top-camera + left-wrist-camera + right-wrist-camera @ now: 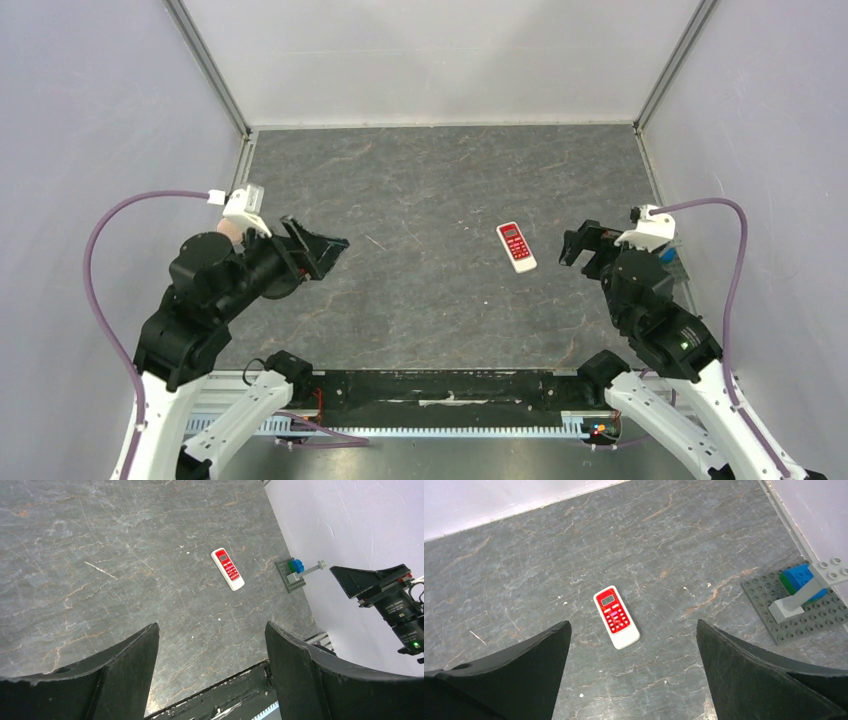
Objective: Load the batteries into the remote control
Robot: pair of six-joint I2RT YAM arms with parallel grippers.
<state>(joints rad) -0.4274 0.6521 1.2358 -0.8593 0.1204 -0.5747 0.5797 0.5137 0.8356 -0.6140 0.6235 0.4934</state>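
Observation:
The remote control (516, 246) lies face up on the grey table, a small white handset with a red button panel and a small display. It also shows in the left wrist view (227, 569) and in the right wrist view (616, 616). No batteries are in view. My left gripper (322, 247) is open and empty, held above the table well left of the remote. My right gripper (582, 245) is open and empty, just right of the remote. The left fingers (125, 665) and right fingers (744, 670) stand wide apart with the remote on the table between them.
A grey studded baseplate (819, 617) with a blue brick (801, 577) and a light grey brick piece lies by the right wall; it also shows in the left wrist view (290, 574). White walls close in the table on three sides.

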